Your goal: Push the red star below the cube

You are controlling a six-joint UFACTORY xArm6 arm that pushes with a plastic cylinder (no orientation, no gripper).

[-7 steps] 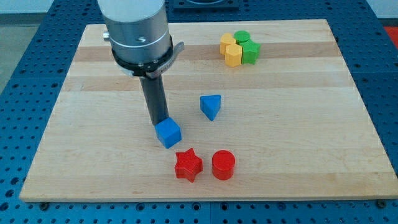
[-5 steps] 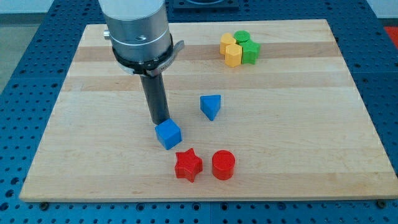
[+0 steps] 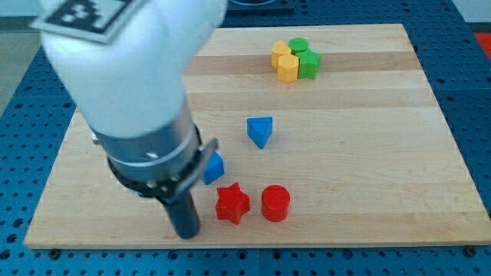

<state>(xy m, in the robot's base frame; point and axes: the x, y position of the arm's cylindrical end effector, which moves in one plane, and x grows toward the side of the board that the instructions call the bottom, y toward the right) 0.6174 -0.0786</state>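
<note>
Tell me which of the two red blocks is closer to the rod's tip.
The red star; my tip sits just to its left, with the red cylinder farther right.

- White rounded arm housing, with a black-and-white square-pattern marker on top (only partly in frame).
- Grey metal collar ringed by a black band.
- Straight dark rod ending in my tip (image 3: 186,234).

red star (image 3: 232,204), blue cube (image 3: 214,168), dark rod (image 3: 182,215)
</note>
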